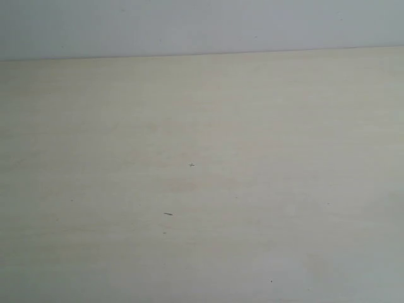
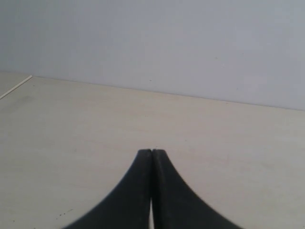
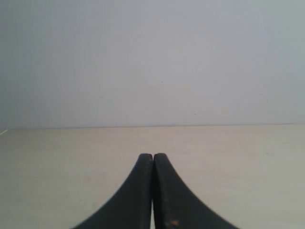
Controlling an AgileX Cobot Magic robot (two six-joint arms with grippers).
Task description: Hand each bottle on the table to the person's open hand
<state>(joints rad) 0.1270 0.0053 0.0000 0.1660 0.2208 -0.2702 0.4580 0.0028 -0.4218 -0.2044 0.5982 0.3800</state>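
Observation:
The pale beige table [image 1: 252,126] fills the exterior view, with only a few tiny dark specks on it. No bottles show in any view, and the person's hand is out of view. Neither arm appears in the exterior view. In the left wrist view my left gripper [image 2: 152,151] hovers over the table [image 2: 71,133], its black fingers pressed together with nothing between them. My right gripper [image 3: 153,155] looks the same in the right wrist view: shut and holding nothing above the table [image 3: 238,152].
A plain pale grey wall [image 1: 189,25] rises behind the table's far edge and shows in both wrist views too. A table edge [image 2: 14,88] runs across one corner of the left wrist view.

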